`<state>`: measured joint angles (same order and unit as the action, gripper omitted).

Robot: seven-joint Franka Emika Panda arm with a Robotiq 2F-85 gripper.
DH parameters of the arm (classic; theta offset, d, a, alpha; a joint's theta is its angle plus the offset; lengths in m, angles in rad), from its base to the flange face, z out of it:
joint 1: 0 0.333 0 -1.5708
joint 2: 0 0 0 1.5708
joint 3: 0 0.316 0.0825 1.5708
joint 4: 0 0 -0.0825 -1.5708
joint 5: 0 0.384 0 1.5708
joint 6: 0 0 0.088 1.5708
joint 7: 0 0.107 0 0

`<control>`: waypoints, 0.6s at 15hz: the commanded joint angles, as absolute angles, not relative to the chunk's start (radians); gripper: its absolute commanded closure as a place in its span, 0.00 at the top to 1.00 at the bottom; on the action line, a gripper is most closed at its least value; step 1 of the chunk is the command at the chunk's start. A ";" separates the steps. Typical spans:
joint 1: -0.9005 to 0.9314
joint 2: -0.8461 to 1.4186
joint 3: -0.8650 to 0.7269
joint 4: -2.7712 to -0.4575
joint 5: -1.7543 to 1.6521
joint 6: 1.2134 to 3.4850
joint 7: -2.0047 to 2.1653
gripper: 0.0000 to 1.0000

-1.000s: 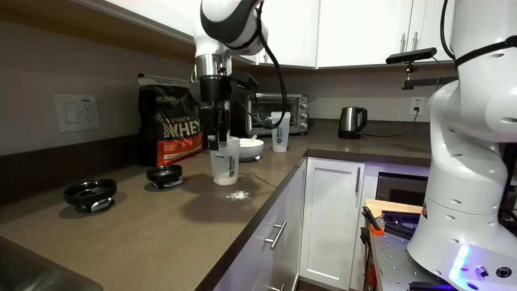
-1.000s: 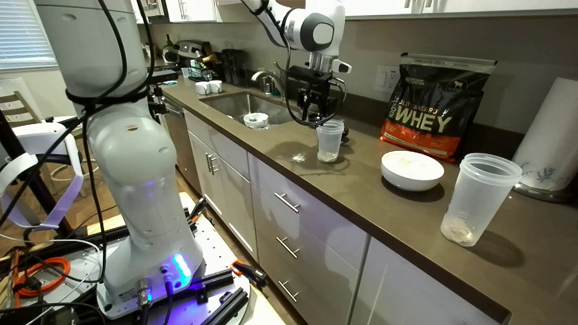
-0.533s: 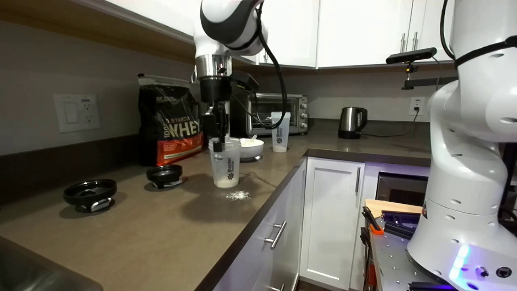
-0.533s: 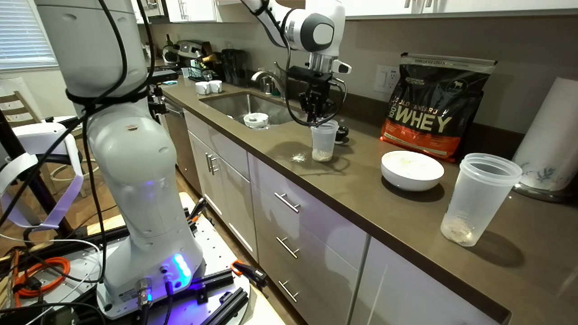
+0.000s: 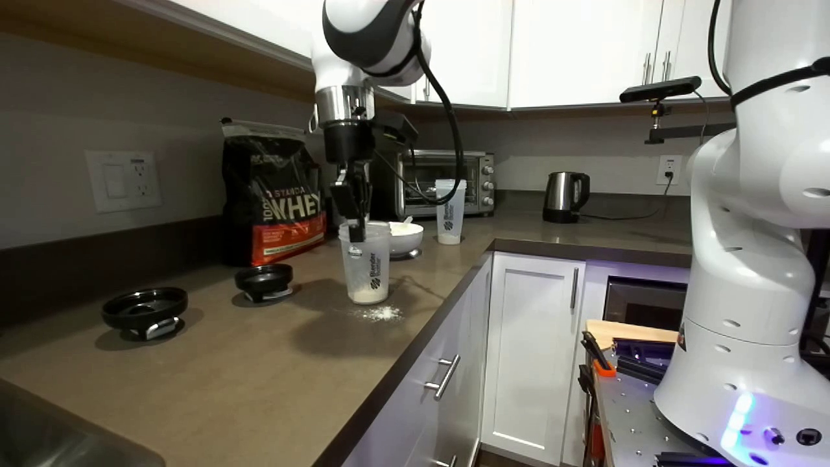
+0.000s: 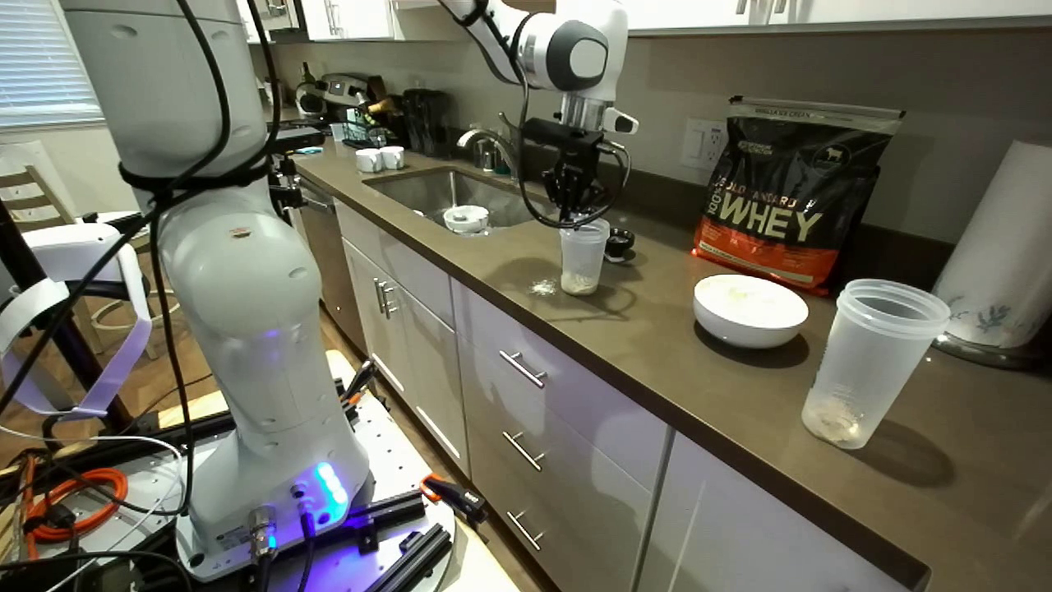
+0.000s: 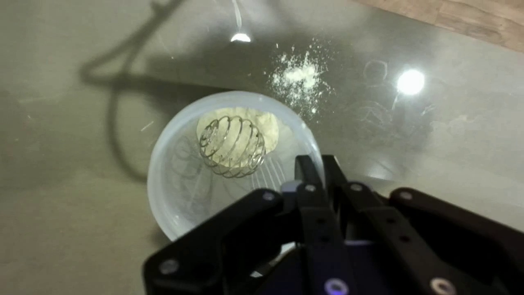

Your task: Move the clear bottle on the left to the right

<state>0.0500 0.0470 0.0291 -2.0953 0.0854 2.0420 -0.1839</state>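
The clear bottle (image 5: 368, 272) on the left, tumbler-shaped with pale powder at its base, stands on the counter in both exterior views. Its round mouth fills the middle of the wrist view, with a wire whisk ball (image 7: 232, 147) and powder inside. My gripper (image 7: 321, 164) is shut on the bottle's wall at the rim: one finger is inside the mouth, the other outside. From an exterior view the gripper (image 6: 575, 212) sits right at the rim of the bottle (image 6: 581, 259), its fingertips mostly hidden there.
A similar clear container (image 6: 871, 370) stands at the other end of the counter, by a paper towel roll (image 6: 998, 255). Between lie a white bowl (image 6: 748, 329) and, against the wall, a whey bag (image 6: 789, 197). Spilled powder (image 7: 301, 78) and black lids (image 5: 264, 280) are close by.
The fingers have closed onto the bottle's rim. The bottle has shifted slightly toward the spilled powder, rightward and leftward in the respective exterior views. The arm has barely moved.
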 commanded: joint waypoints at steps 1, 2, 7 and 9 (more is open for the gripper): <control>0.042 0.011 0.030 -2.077 0.052 1.956 -0.174 0.02; 0.040 0.003 0.028 -2.071 0.049 1.931 -0.179 0.02; 0.029 -0.038 0.014 -2.020 -0.011 1.815 -0.170 0.02; 0.023 -0.052 0.003 -2.001 -0.035 1.773 -0.169 0.02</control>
<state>0.0391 -0.0247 0.0077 -2.0303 0.0063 1.8424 -0.1839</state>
